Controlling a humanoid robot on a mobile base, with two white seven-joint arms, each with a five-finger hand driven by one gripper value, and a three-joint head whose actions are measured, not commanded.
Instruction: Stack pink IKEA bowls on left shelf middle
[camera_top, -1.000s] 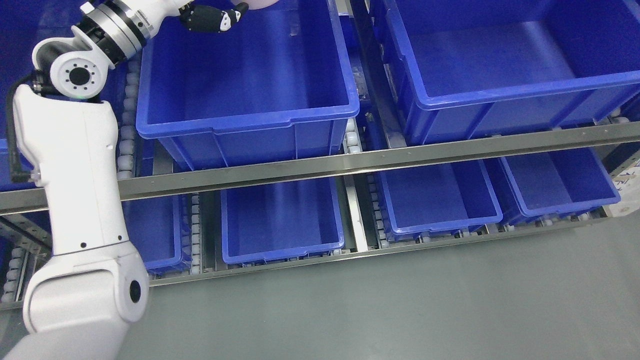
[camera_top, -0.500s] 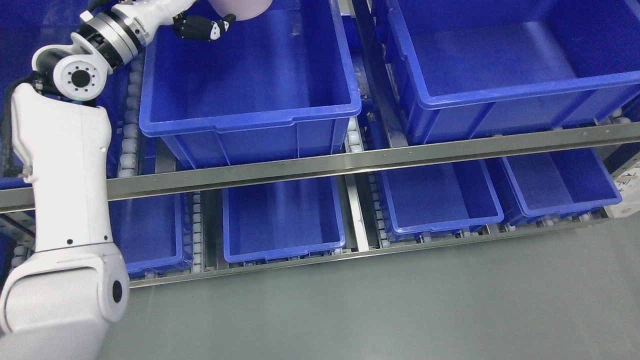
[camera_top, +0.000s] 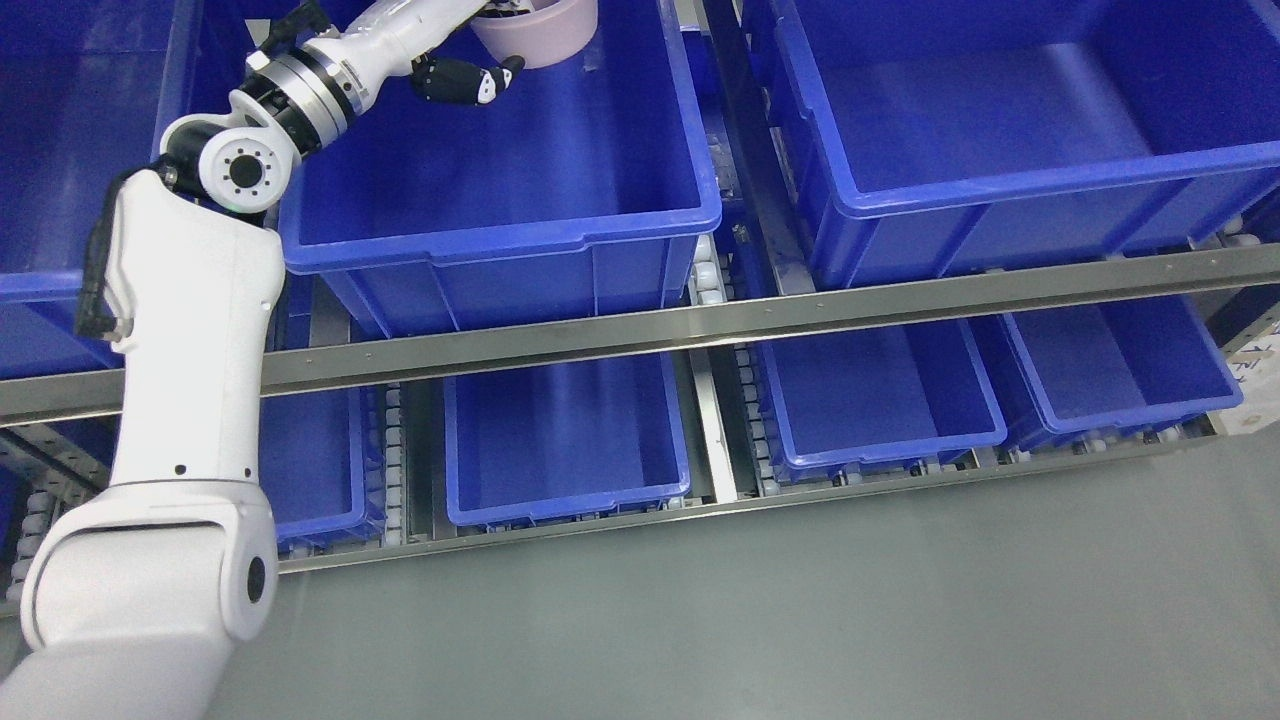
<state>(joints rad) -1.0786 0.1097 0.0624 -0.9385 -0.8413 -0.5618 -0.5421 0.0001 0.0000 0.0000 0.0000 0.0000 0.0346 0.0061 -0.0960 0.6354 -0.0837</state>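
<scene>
left robot hand (camera_top: 478, 62) grips pale pink round plastic bowl (camera_top: 537, 27)
bowl sits upright over big blue plastic bin (camera_top: 520, 225), far end.

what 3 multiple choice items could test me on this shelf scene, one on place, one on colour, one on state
1. Where is the bowl?
A. on the floor
B. over the upper middle bin
C. in a lower bin

2. What colour are the bins?
A. blue
B. green
C. red

3. What is the left hand doing?
A. hanging open by the floor
B. resting on the steel rail
C. holding the bowl

Answers: 1 B, it sits at the top edge above that bin's interior. 2 A, every bin is blue. 3 C, its dark fingers are at the bowl's rim and side.
</scene>
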